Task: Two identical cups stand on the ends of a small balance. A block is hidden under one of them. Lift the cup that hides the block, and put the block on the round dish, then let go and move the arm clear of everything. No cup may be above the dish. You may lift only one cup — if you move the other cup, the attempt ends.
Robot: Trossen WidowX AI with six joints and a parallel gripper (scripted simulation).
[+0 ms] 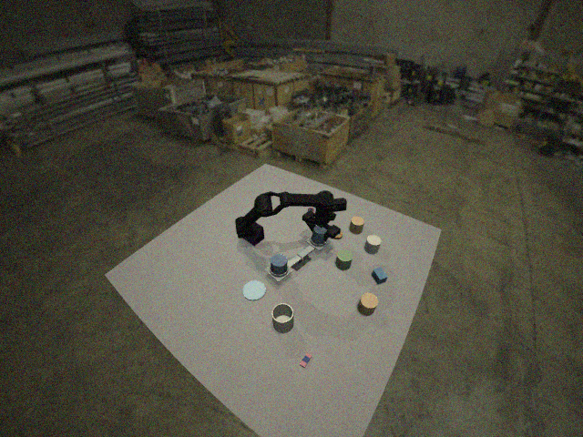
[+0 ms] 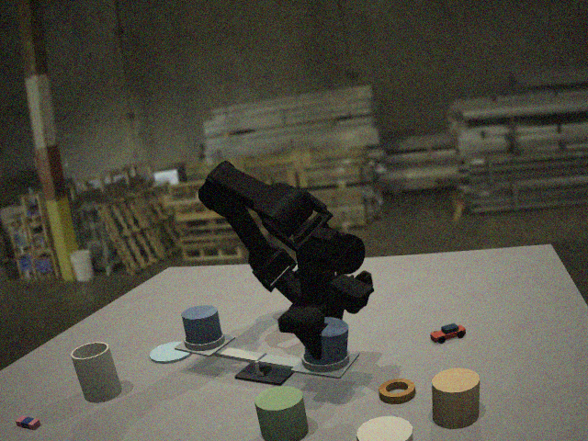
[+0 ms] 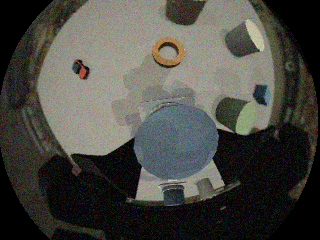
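Note:
Two identical blue cups stand upside down on the end plates of the balance (image 1: 301, 258) (image 2: 280, 360). The far cup (image 1: 318, 236) (image 2: 336, 343) (image 3: 176, 142) stands on one end, about level with the other. My gripper (image 1: 322, 232) (image 2: 328, 344) is shut on this cup, one finger on each side, and the cup still sits at its plate. The other cup (image 1: 279, 265) (image 2: 202, 327) (image 3: 174, 195) stands on the other end, apart from the gripper. The pale blue round dish (image 1: 254, 289) (image 2: 166, 353) lies beside that end with nothing on it. No block shows under either cup.
A green cylinder (image 1: 343, 260) (image 2: 281, 417) (image 3: 234, 114) stands beside the balance. An orange ring (image 2: 397, 400) (image 3: 155, 52) lies beyond the held cup. A grey open container (image 1: 282, 324) (image 2: 96, 377) stands near the dish. Other cylinders, a blue block (image 1: 379, 275) and a red car (image 2: 447, 333) are farther out.

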